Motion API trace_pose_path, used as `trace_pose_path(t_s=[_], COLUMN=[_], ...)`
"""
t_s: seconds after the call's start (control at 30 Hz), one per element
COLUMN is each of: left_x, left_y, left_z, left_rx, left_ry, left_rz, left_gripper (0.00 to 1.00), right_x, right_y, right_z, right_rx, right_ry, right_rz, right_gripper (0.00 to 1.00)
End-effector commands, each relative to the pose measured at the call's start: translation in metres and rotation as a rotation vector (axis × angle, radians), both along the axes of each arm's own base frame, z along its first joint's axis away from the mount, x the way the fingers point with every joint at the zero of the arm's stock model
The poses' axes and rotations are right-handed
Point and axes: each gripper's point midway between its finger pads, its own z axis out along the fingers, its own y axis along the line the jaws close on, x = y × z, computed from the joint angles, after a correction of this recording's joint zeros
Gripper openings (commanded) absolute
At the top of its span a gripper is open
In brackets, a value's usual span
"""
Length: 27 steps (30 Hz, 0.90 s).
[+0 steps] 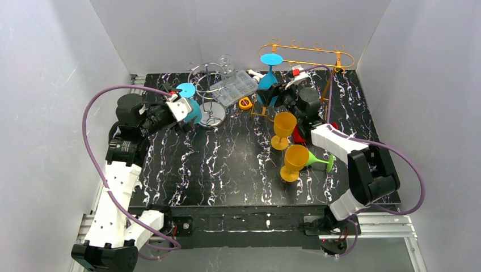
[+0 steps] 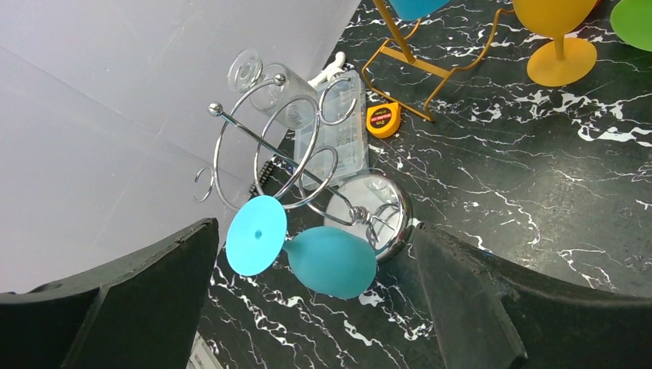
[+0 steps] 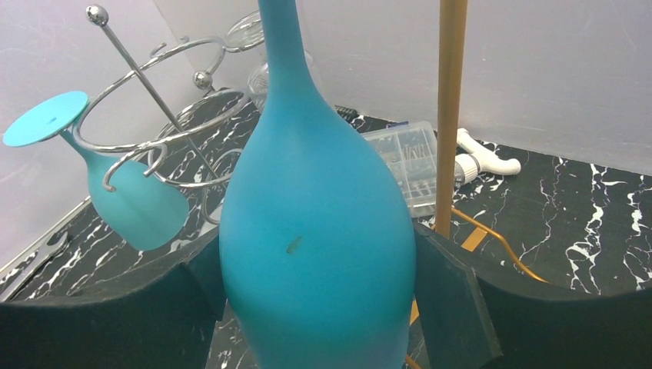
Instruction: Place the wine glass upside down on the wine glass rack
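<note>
A teal wine glass (image 2: 330, 261) hangs upside down, tilted, from a ring of the chrome wire rack (image 2: 284, 154); it also shows in the top view (image 1: 193, 107). My left gripper (image 2: 315, 315) is open, its fingers wide on either side of that glass and not touching it. My right gripper (image 3: 315, 300) is shut on the bowl of a blue wine glass (image 3: 315, 223), held upside down with its foot (image 1: 271, 58) up. It is right beside the gold rack (image 1: 309, 56), whose post (image 3: 450, 115) stands just behind the glass.
Two yellow glasses (image 1: 283, 129) (image 1: 295, 161) stand upright mid-right, and a green glass (image 1: 319, 161) lies beside them. A clear plastic box (image 1: 235, 88) and a yellow tape measure (image 1: 245, 102) sit between the racks. A clear glass (image 1: 226, 61) hangs at the chrome rack's back.
</note>
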Motion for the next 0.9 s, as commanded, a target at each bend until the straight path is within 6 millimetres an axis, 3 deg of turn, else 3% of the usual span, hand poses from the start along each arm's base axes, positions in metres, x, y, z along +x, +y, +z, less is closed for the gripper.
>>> trace_pose_path(t_s=[0.0, 0.17, 0.37, 0.57, 0.73, 0.8, 0.87], left_x=[-0.004, -0.004, -0.005, -0.007, -0.008, -0.008, -0.008], left_y=[-0.001, -0.001, -0.002, -0.001, -0.001, -0.001, -0.001], left_z=[0.000, 0.002, 0.003, 0.003, 0.002, 0.002, 0.002], left_rx=[0.009, 0.013, 0.004, 0.008, 0.011, 0.012, 0.012], left_ry=[-0.008, -0.014, -0.010, -0.011, -0.013, -0.015, -0.012], left_rz=[-0.014, -0.016, -0.018, -0.018, -0.016, -0.018, -0.020], left_gripper=[0.98, 0.98, 0.98, 0.98, 0.98, 0.98, 0.98], right_x=[0.010, 0.013, 0.014, 0.017, 0.019, 0.020, 0.018], right_y=[0.001, -0.006, -0.011, -0.008, -0.008, -0.009, -0.010], right_z=[0.041, 0.036, 0.025, 0.010, 0.011, 0.012, 0.015], right_rx=[0.071, 0.058, 0.017, -0.012, -0.005, -0.006, -0.010], right_ry=[-0.114, -0.115, -0.089, -0.050, -0.047, -0.037, -0.031], right_rz=[-0.008, -0.044, -0.066, -0.054, -0.060, -0.067, -0.070], right_gripper=[0.63, 0.66, 0.80, 0.81, 0.81, 0.93, 0.98])
